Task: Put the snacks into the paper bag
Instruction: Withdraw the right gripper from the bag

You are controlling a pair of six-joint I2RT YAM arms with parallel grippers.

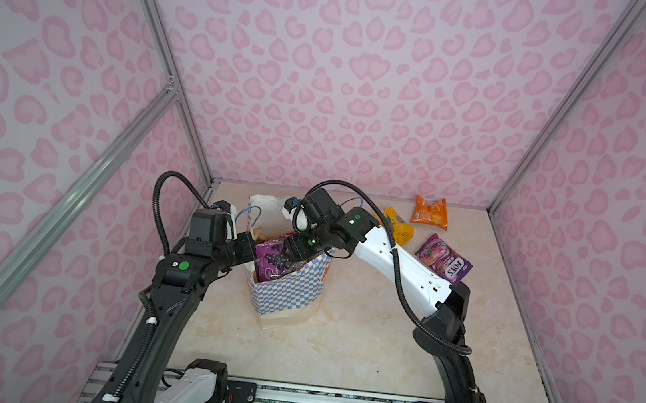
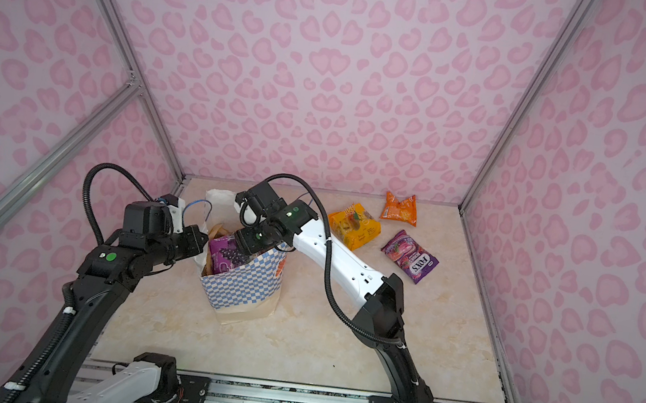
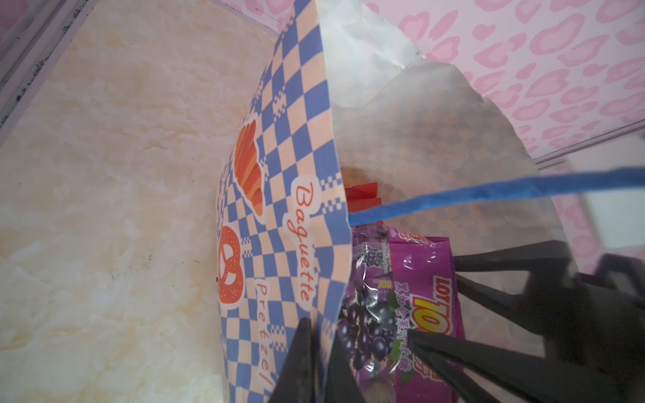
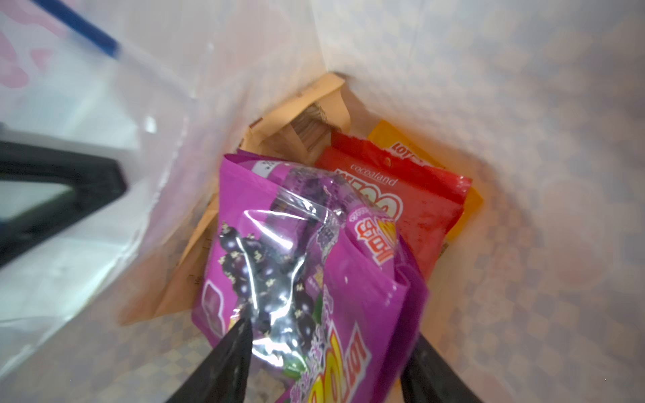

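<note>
The checkered paper bag (image 1: 284,294) (image 2: 244,285) stands upright left of the table's middle. My left gripper (image 3: 319,331) (image 1: 251,244) is shut on the bag's near-left rim (image 3: 324,265) and holds the mouth apart. My right gripper (image 4: 331,331) (image 1: 289,255) reaches down into the mouth, its fingers spread wide on either side of a purple grape packet (image 4: 296,261) (image 3: 401,296) (image 2: 224,255). That packet leans inside the bag over a red packet (image 4: 419,199) and a yellow one (image 4: 467,206). Three snacks lie outside at the back right: yellow (image 2: 354,225), small orange (image 2: 400,208), purple (image 2: 410,256).
A blue cord handle (image 3: 453,195) crosses the bag's mouth. Pink patterned walls with aluminium posts (image 1: 528,152) close in the marble table (image 1: 336,350) on three sides. A metal rail (image 1: 330,400) carrying both arm bases runs along the front edge.
</note>
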